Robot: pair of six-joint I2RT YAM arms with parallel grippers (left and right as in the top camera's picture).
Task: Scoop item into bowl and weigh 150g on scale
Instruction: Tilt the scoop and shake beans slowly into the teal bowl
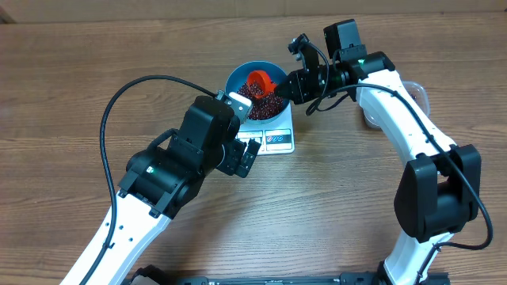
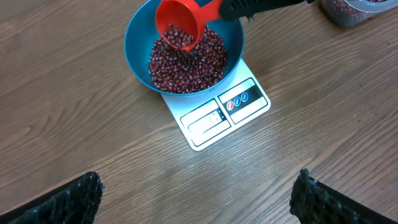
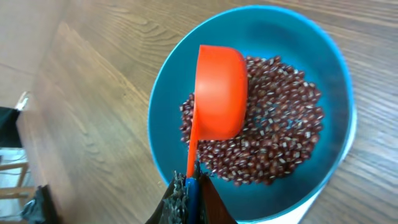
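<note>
The wooden table (image 1: 63, 95) is carrying the whole setup, with the left arm (image 1: 158, 182) reaching in from the lower left and the right arm (image 1: 396, 111) bending in from the right side. The white scale (image 2: 217, 115) is lying flat near the middle of the table, its display and label panel facing the left wrist camera. The light-blue bowl (image 2: 137, 43) is sitting on the scale's far part, covering most of the platform and overhanging its back edge. A clear plastic tub (image 2: 348, 12) is standing well apart to the right of the scale, with dark beans showing inside it. The left gripper (image 2: 198, 180) is hovering over bare table just in front of the scale, its fingers (image 2: 68, 199) standing wide apart and holding nothing. The right gripper (image 3: 188, 190) is reaching over the bowl's rim with its fingers pinched tight on the thin handle of an orange scoop (image 3: 221, 93). The scoop is hanging tilted above the bowl, its mouth turning down toward the contents and some beans sitting inside it in the left wrist view. The red-brown beans (image 2: 199, 62) are lying in a loose pile across the bottom of the bowl, directly beneath the scoop.
</note>
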